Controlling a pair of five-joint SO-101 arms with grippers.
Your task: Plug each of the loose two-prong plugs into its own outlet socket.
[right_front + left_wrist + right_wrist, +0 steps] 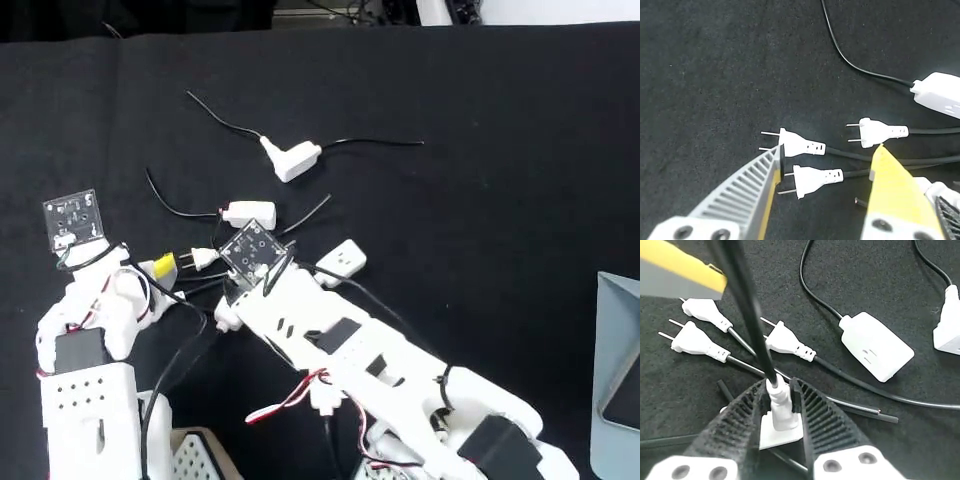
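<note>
My right gripper (782,405) is shut on a white two-prong plug (781,401) that stands upright in a small white outlet (777,434) on the black cloth. Beyond it lie three loose white plugs (692,339) (704,310) (786,343) with black cords. My left gripper (827,155) is open just above the cloth, one finger grey (747,187) and one yellow (892,187). One loose plug (812,179) lies between those fingers, a second (799,145) at the grey fingertip and a third (879,132) just past the yellow one. From above, the left gripper (165,266) sits beside a plug (201,260).
Free white outlets lie at the middle (250,213), farther back (295,158) and to the right (342,258). Black cords (175,208) trail between them and cross under the right arm. A grey box (618,380) stands at the right edge.
</note>
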